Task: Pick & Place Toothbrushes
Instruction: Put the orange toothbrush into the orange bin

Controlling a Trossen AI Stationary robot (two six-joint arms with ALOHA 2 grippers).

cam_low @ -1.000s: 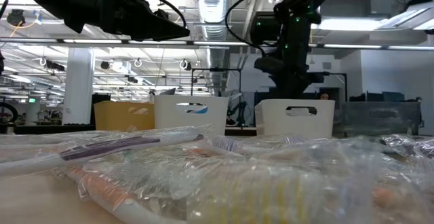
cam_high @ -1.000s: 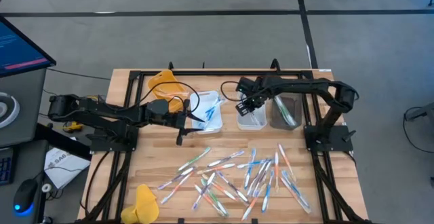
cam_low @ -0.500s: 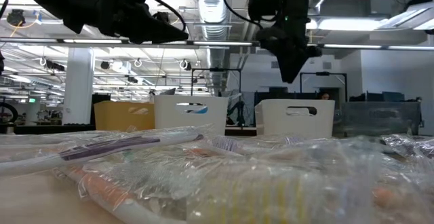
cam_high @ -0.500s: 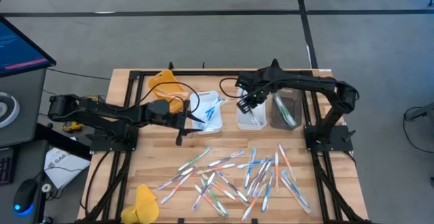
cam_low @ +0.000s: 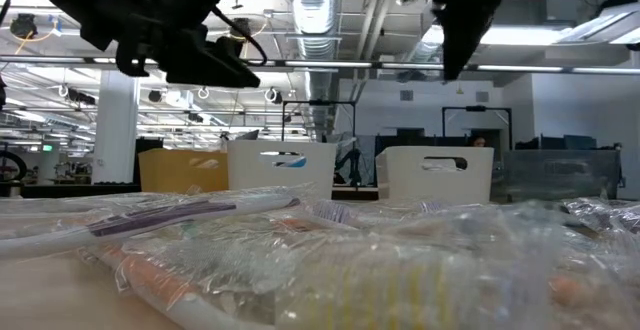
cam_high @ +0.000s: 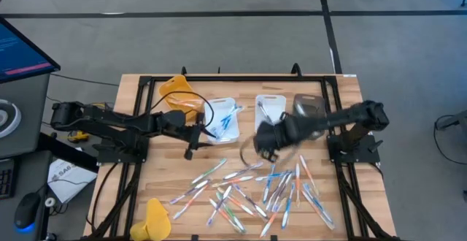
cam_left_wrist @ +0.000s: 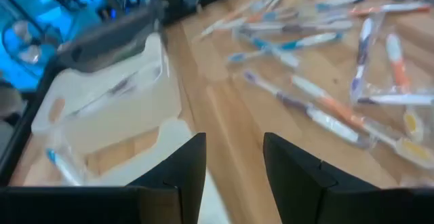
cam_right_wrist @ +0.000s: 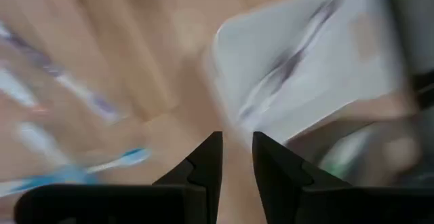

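High view shows you the right end effector (cam_high: pixel 264 140) well above the counter (cam_high: pixel 168 164), just near of the middle white tray (cam_high: pixel 271 110) and at the far edge of the scattered toothbrushes (cam_high: pixel 257 188). In its wrist view your fingers (cam_right_wrist: pixel 205 159) stand slightly apart with nothing between them. Your left end effector (cam_high: pixel 195 134) sits beside the left white tray (cam_high: pixel 223 117), which holds a few brushes; its fingers (cam_left_wrist: pixel 186 166) are spread and empty. The dark tray (cam_high: pixel 307 109) lies farthest right.
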